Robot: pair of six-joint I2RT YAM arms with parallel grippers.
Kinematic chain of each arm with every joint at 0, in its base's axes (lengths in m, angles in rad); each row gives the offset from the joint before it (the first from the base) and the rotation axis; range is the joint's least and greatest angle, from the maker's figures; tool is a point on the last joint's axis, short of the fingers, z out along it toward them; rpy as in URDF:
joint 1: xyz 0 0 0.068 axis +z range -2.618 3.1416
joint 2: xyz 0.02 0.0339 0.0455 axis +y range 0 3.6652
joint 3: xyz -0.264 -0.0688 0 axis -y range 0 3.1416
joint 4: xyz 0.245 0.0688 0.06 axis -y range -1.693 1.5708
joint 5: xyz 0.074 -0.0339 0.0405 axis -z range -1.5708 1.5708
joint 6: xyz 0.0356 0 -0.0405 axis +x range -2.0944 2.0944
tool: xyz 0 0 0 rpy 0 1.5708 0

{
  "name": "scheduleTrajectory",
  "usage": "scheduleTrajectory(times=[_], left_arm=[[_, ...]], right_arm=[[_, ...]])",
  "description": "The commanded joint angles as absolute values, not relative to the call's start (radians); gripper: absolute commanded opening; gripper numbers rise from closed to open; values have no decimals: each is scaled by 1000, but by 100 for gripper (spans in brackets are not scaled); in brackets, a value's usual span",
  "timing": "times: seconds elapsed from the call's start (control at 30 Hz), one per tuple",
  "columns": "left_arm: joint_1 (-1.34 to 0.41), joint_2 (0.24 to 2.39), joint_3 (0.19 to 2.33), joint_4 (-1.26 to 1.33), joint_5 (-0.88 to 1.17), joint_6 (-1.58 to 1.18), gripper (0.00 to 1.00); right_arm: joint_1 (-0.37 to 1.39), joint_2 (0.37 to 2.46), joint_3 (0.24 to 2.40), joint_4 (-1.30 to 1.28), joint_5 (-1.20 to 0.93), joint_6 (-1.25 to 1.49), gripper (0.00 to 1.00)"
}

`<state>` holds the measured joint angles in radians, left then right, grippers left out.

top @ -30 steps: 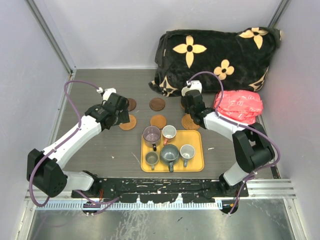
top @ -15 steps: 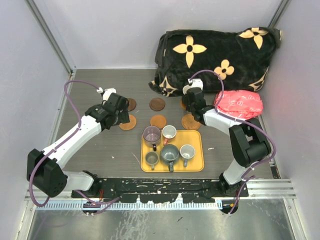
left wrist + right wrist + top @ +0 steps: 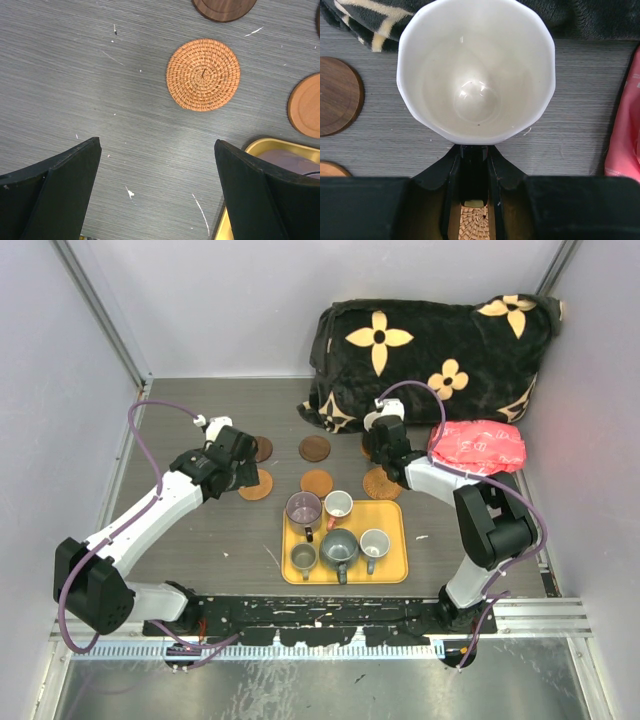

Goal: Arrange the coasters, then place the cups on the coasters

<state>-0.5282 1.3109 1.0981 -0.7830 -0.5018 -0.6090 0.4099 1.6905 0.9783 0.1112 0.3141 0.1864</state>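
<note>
grey table (image 3: pixel 240 540), coasters (image 3: pixel 315 448), yellow tray (image 3: pixel 387 512), blanket (image 3: pixel 430 350)

No legible txt, labels, brands or nos. in any view.

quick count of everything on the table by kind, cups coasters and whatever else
cups: 6, one cup held in the right tool
coasters: 5 clearly in view
yellow tray: 1
black flowered blanket: 1
pink-red bag: 1
total: 14
</note>
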Motion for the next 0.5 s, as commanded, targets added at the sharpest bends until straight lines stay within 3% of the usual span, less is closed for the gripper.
scheduleTrajectory(times=[0.0,0.47], left_arm=[[-528,1307,1137,-777,-532,-598,98],[-528,1305,1135,-773,-525,-603,98]], right_arm=[[407,1676,1035,238,326,186,1],[407,1692,1035,224,379,180,0]])
